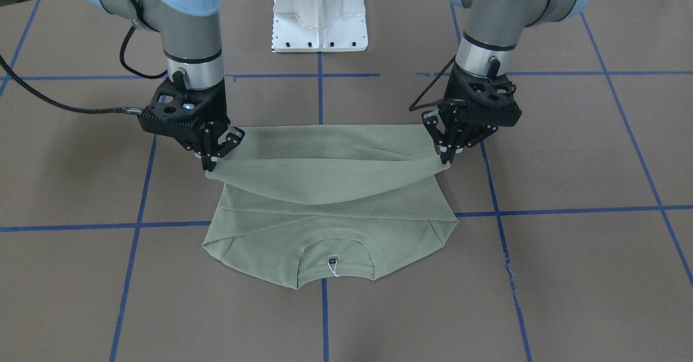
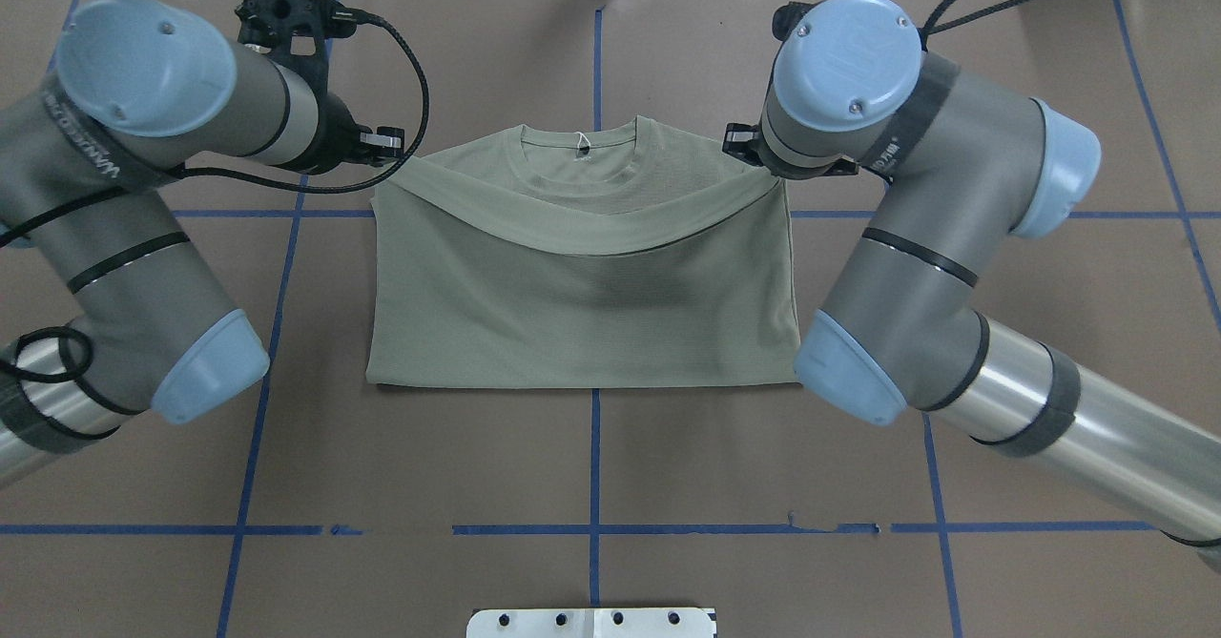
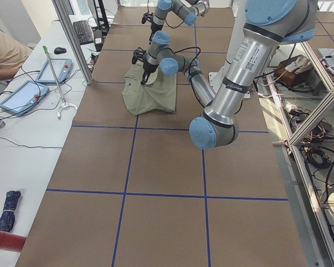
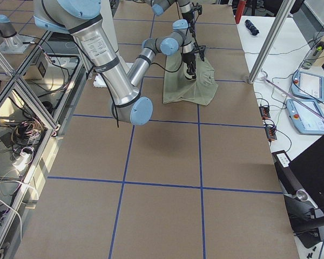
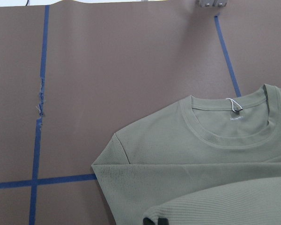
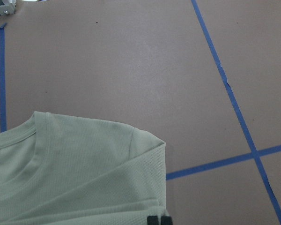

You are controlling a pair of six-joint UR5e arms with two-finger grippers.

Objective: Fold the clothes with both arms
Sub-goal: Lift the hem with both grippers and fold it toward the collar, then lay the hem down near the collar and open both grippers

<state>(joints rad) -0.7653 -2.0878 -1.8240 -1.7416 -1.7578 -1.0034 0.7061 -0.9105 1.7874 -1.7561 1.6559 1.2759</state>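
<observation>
The sage-green shirt (image 1: 330, 226) lies on the brown table with its sleeves folded in and its collar (image 2: 580, 147) toward the far side. Its bottom hem (image 1: 325, 175) is lifted and sags between the two grippers over the body. My left gripper (image 1: 446, 153) is shut on one hem corner, and my right gripper (image 1: 212, 162) is shut on the other. In the overhead view the left gripper (image 2: 396, 150) sits at the shirt's upper left; the right gripper is mostly hidden under its wrist. The left wrist view shows the collar and the white tag loop (image 5: 233, 105).
The white base pedestal (image 1: 320, 15) stands at the robot's side of the table. Blue tape lines (image 1: 135, 210) grid the brown surface. A side table with tablets (image 3: 22, 94) and a seated person lie beyond the far edge.
</observation>
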